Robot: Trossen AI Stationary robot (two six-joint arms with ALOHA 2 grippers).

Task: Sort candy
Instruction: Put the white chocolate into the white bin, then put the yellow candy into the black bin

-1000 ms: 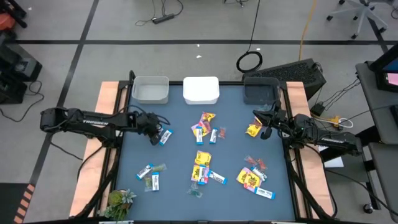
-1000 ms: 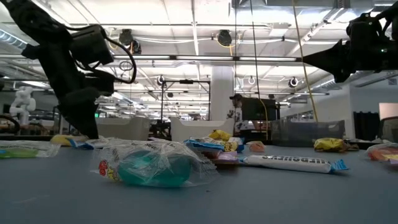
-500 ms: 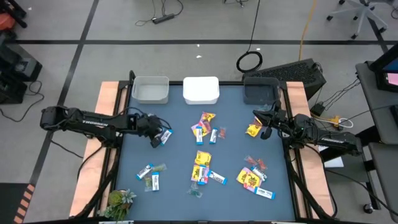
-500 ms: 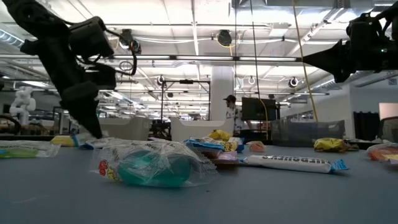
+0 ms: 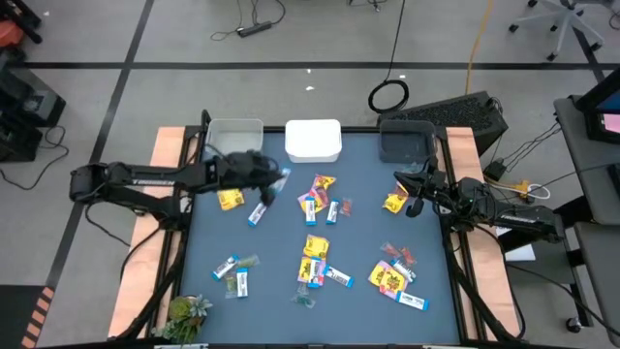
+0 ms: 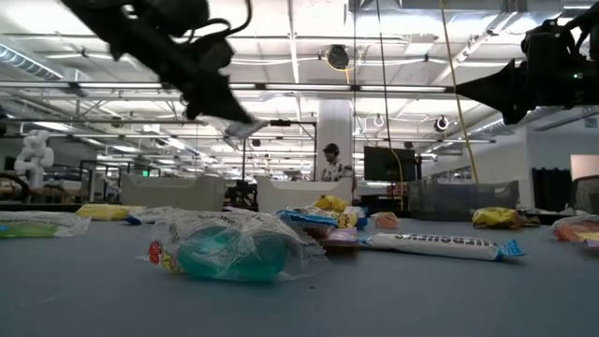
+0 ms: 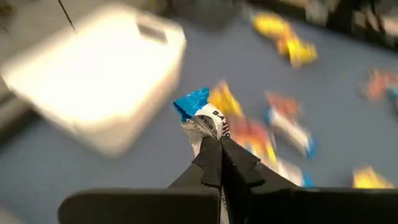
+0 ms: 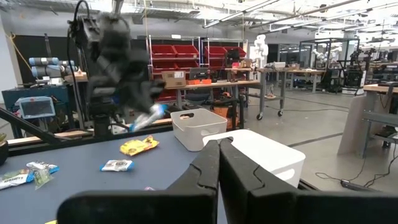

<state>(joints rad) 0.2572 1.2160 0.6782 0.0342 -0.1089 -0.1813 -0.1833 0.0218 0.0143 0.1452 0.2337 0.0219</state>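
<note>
The candy lies scattered over the blue table top (image 5: pixel 281 281): yellow packets, blue-and-white bars and small red pieces, most of them in the middle (image 5: pixel 315 254) and at the near right (image 5: pixel 392 276). My left gripper (image 5: pixel 274 184) is in the air near the white bin (image 5: pixel 313 140), shut on a blue-and-white candy bar (image 7: pixel 202 115), which also shows in the low view (image 6: pixel 245 126). My right gripper (image 5: pixel 411 190) is shut with nothing in it. It waits above the table's right side, beside a yellow packet (image 5: pixel 393 203). My left gripper pinches one end of the candy bar (image 7: pixel 208 134) between its two fingertips. The fingers slant down toward the far right and lie along the bar. The bar sticks out past the fingertips with its blue crimped end (image 7: pixel 191 102) foremost, lifted clear of the table.
A clear bin (image 5: pixel 235 139), the white bin and a dark bin (image 5: pixel 406 142) stand in a row at the far edge. A yellow packet (image 5: pixel 231 199) and a blue-and-white bar (image 5: pixel 258 214) lie just left of my left gripper. A green leafy thing (image 5: pixel 186 315) sits at the near left corner.
My left gripper has risen from the table's left part with the blue-and-white bar and swung toward the far right, toward the white bin. It has tipped from pointing steeply down to a shallow slant. A yellow packet that the arm hid now shows.
</note>
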